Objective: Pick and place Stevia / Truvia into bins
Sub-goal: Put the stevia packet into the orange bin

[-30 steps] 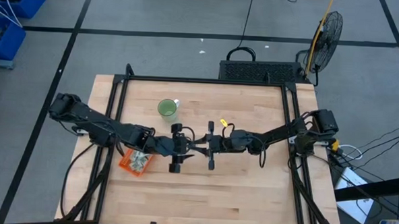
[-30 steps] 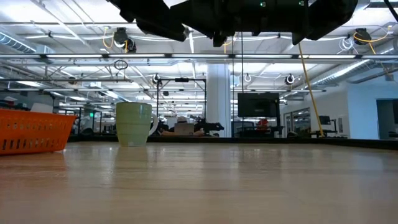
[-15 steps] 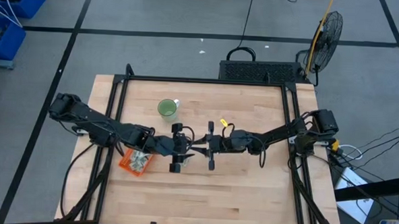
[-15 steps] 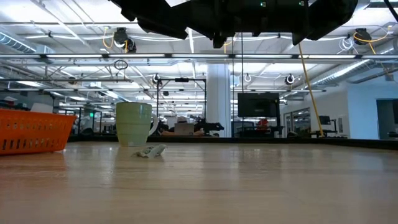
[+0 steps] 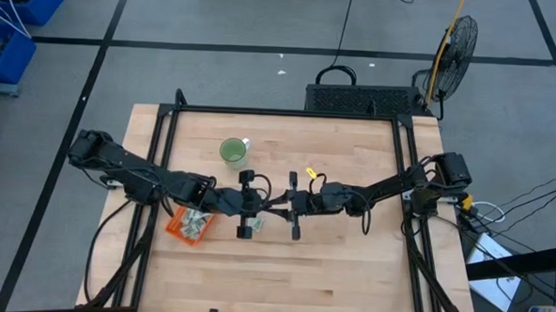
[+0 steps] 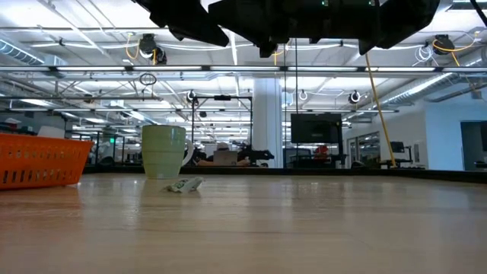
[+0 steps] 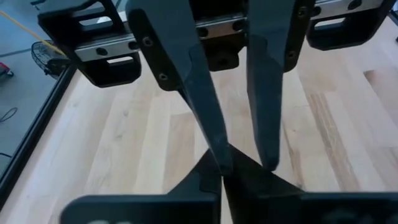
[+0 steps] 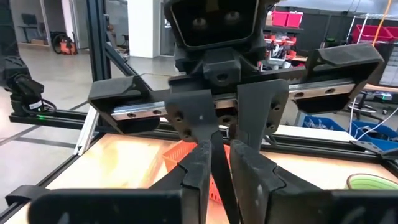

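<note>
My two grippers meet tip to tip above the middle of the table. My left gripper is shut, with no packet showing in it. My right gripper faces it, fingers a narrow gap apart, and the left fingertips reach into that gap. One Stevia packet lies flat on the wood below the grippers. The orange bin stands near the table's left edge, with several packets in it. My left gripper's shut fingertips lie between the right gripper's two fingers, high above the table. Whether the two grippers touch, I cannot tell.
A green cup stands upright behind the grippers, toward the far left. The black frame rails run along the table's far edge and sides. Bare wood lies toward the near edge.
My left gripper has shut where it stood. A packet that was not on the table a second ago has fallen onto the wood in front of the cup and now lies still. Neither arm has shifted.
</note>
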You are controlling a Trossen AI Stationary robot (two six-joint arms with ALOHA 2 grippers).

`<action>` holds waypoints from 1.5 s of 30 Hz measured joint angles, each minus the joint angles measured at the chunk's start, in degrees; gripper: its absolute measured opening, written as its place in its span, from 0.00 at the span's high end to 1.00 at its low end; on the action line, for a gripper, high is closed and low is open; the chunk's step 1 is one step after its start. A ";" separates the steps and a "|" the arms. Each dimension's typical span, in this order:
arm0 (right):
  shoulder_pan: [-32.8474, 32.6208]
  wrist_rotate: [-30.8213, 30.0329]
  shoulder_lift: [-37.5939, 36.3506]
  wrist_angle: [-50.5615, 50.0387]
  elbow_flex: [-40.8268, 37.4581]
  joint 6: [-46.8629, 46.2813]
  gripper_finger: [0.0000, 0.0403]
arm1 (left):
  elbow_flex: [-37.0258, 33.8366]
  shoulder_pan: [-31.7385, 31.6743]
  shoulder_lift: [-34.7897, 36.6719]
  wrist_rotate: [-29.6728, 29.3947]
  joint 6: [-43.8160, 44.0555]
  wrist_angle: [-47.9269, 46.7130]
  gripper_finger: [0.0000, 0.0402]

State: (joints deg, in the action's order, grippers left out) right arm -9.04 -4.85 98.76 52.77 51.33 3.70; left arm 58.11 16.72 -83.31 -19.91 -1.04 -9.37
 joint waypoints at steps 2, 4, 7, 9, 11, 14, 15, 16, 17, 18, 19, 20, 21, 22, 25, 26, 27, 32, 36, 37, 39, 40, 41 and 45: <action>-0.04 0.18 0.00 -0.02 0.00 0.25 0.85 | 0.02 -0.17 0.00 0.06 0.08 -0.22 0.99; 0.05 1.43 0.00 0.02 0.00 0.54 0.85 | 0.04 -0.31 0.00 0.58 0.83 -0.64 0.98; 0.17 2.44 0.00 0.12 0.00 0.63 0.85 | 0.04 -0.37 0.00 1.08 1.75 -1.98 0.99; 0.20 2.70 0.00 0.04 0.00 0.63 0.85 | 0.04 -0.48 0.00 1.04 2.03 -2.59 0.99; 0.43 3.33 0.00 0.09 0.00 0.63 0.85 | 0.04 -0.56 0.00 0.96 2.50 -2.81 0.99; 0.90 3.30 0.00 0.04 0.00 0.63 0.85 | 0.04 -0.55 0.00 0.89 2.67 -2.88 0.99; 1.07 3.30 0.00 0.03 0.00 0.63 0.85 | 0.04 -0.53 0.00 1.11 2.71 -2.88 0.99; 1.25 3.29 0.00 -0.13 0.00 0.63 0.85 | 0.04 -0.51 0.00 1.61 2.75 -2.88 0.99; 1.32 3.29 0.00 -0.54 0.00 0.63 0.85 | 0.04 -0.51 0.00 1.92 2.75 -2.88 0.99; 1.46 3.27 0.00 -1.23 0.00 0.63 0.85 | 0.04 -0.53 0.00 1.91 2.77 -2.88 0.99; 1.57 3.27 0.00 -2.03 0.00 0.63 0.85 | 0.04 -0.53 0.00 1.91 2.82 -2.88 0.99; 1.62 3.27 0.00 -2.77 0.00 0.63 0.84 | 0.04 -0.53 0.00 1.91 2.82 -2.88 0.99; 1.75 3.24 0.00 -3.35 0.00 0.63 0.83 | 0.04 -0.53 0.00 1.91 2.86 -2.97 0.99; 1.89 3.24 0.00 -4.15 0.02 0.62 0.81 | 0.04 -0.53 0.00 1.91 3.01 -3.28 0.99; 2.14 3.18 -0.04 -6.92 0.03 0.48 0.75 | 0.05 -0.55 0.00 1.65 5.11 -6.11 0.99; 2.14 3.16 -0.02 -7.56 0.02 0.10 0.73 | 0.07 -0.58 0.04 1.63 6.44 -8.17 0.99; 2.14 3.16 -0.02 -7.82 0.02 0.02 0.70 | 0.07 -0.54 0.29 1.63 8.00 -10.90 0.99; 2.12 3.18 -0.02 -10.25 0.02 0.01 0.63 | 0.07 0.45 1.72 0.68 21.20 -25.28 0.99; 2.12 3.16 -0.04 -13.48 0.04 -0.02 0.61 | 0.07 3.42 2.09 0.45 30.29 -35.73 0.99; 2.12 3.18 -0.02 -14.72 0.02 -0.02 0.61 | 0.07 4.39 2.19 0.51 33.18 -38.85 0.99; 1.88 3.16 -0.02 -16.93 0.02 -0.02 0.61 | 0.07 6.38 2.21 1.14 40.41 -44.97 0.99; 1.80 3.18 -0.02 -18.05 0.02 -0.02 0.61 | 0.07 7.46 2.19 1.61 44.14 -47.79 0.99; 1.62 3.18 -0.02 -19.42 0.02 -0.02 0.61 | 0.07 8.58 2.19 1.83 47.33 -49.99 0.99; 1.44 3.18 -0.02 -20.99 0.02 1.23 0.59 | 0.07 11.67 2.14 -3.91 50.01 -47.23 0.96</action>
State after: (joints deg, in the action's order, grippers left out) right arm -7.60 -1.67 98.74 31.78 51.35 4.93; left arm 58.17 28.39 -81.17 -23.82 48.97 -56.61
